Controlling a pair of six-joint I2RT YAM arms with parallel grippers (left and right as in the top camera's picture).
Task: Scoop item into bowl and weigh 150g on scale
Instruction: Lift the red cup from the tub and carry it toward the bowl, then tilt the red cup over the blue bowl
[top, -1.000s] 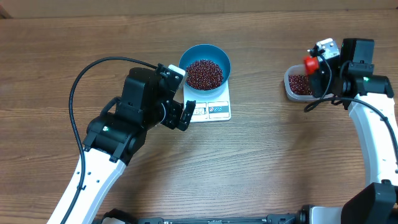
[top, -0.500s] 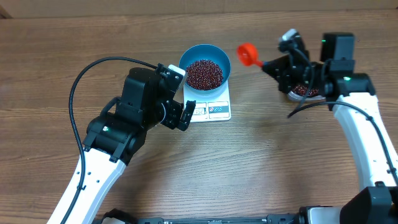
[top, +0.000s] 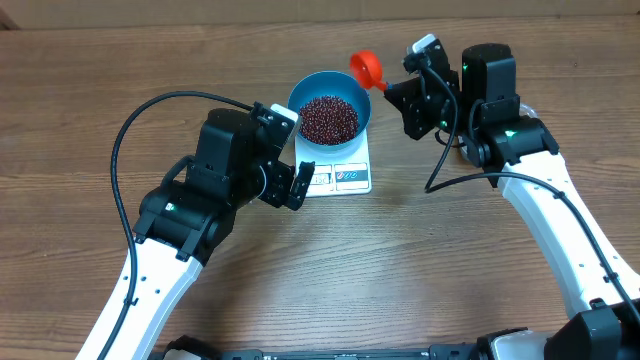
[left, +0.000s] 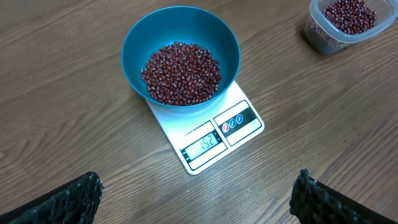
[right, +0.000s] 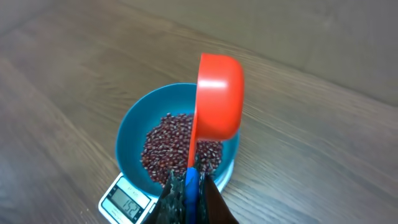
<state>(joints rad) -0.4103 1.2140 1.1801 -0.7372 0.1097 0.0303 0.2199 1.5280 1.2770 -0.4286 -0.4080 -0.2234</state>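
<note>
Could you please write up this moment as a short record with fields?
bowl: blue bowl sits on the scale, holding beans
display: appears to read 152
right gripper: shut on the red scoop, which is tipped on its side above the bowl's rim
left gripper: open, empty, beside the scale
tub: clear tub with more beans, apart from the scale

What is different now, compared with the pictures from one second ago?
The right claw, shut on the red scoop, carried it from the clear tub over to the blue bowl. The open left claw, the beans and the scale stayed put.
</note>
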